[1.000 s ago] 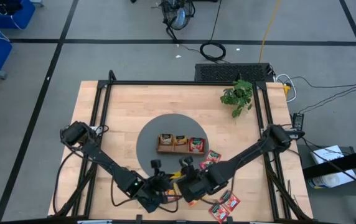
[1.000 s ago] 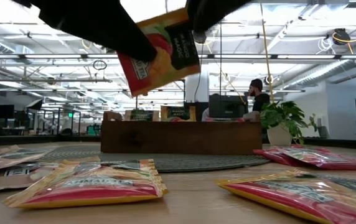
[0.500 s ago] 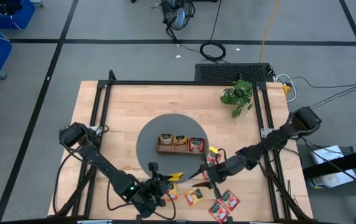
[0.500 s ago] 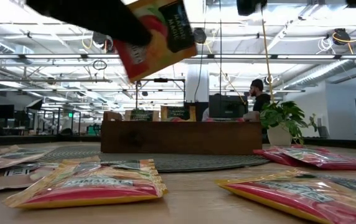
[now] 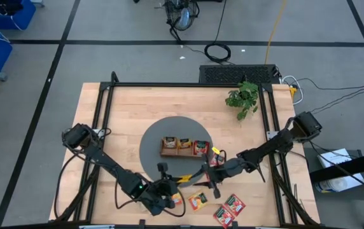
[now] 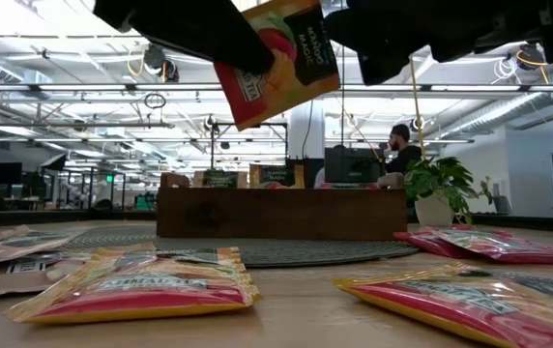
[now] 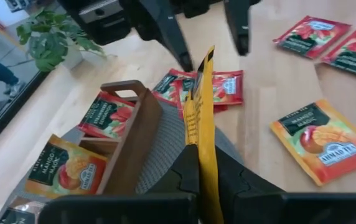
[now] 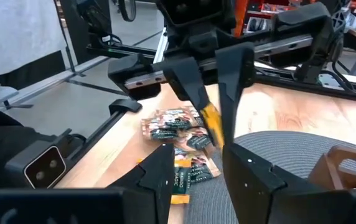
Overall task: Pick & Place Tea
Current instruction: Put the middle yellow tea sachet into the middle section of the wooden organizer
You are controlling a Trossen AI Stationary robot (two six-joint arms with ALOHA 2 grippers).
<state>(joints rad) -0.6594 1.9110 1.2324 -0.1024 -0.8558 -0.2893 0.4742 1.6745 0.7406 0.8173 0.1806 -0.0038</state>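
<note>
My left gripper (image 7: pixel 200 168) is shut on an orange tea sachet (image 7: pixel 201 99), which it holds in the air near the table's front (image 5: pixel 183 180). My right gripper (image 8: pixel 196 155) faces it from the right, open. Its fingers (image 7: pixel 168 34) stand on either side of the sachet's free end, and I see no contact. The wooden tray (image 5: pixel 185 146) sits on a round grey mat and holds sachets in its compartments. More red and orange sachets (image 5: pixel 198 200) lie flat on the table. My left gripper pinches one edge of the orange sachet (image 7: pixel 198 146) between its two fingers. The fingers come from the table's left, slanting a little downward. The sachet stands on edge, sticks out past the fingertips and is tilted in the low view (image 6: pixel 276 58). It is clear of the table.
A potted plant (image 5: pixel 242 95) stands at the far right. Red sachets (image 5: pixel 235 203) lie near the front right, and one lies beside the tray (image 5: pixel 217 159). Several more lie in the low view's foreground (image 6: pixel 141 285). A person stands in the room behind (image 6: pixel 400 145).
My right gripper has stayed beside the left gripper. It has tipped from pointing down to nearly level and now faces the sachet, still open. The sachet stays in the left gripper's hold.
</note>
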